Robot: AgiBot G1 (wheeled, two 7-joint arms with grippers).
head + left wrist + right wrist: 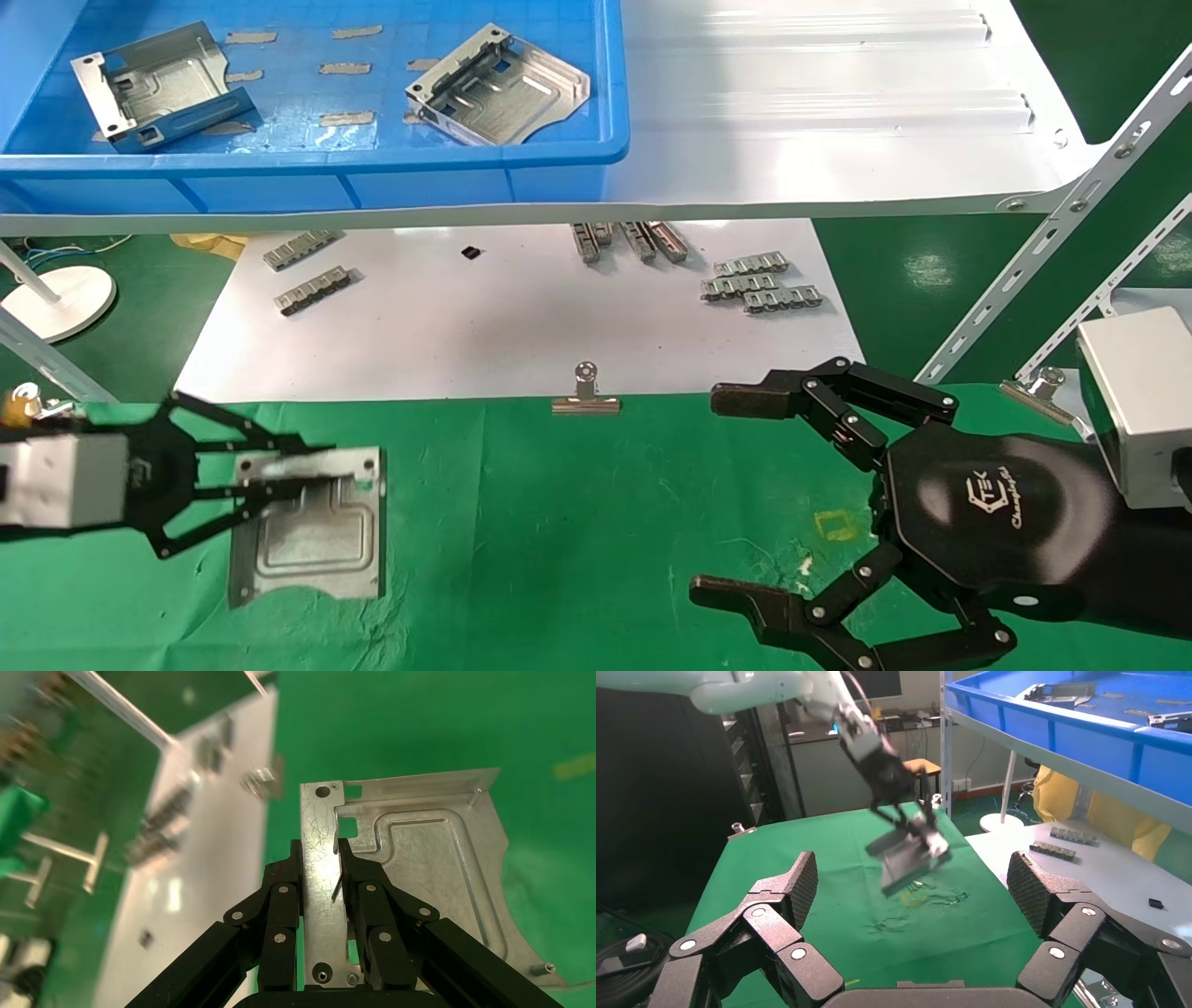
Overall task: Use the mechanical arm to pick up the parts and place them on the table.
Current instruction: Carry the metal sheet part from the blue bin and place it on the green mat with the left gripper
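1. Left gripper (317, 471) reaches in from my left above the table (577, 540), its fingers (281, 903) pinching one bent-up edge of a part (312, 536).
2. That part hangs tilted over the green cloth.
3. My right gripper (736, 494) hovers spread open, well apart from it.
4. Two parts (158, 84) lie in the tray (372, 168).

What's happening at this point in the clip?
The left gripper is clamped on the bent-up edge of one metal part, holding it over the green table; in the right wrist view it hangs tilted above the cloth, not yet set down. Two more parts remain in the blue tray on the white shelf. The right gripper, a black multi-fingered hand, sits open and empty over the table's right side.
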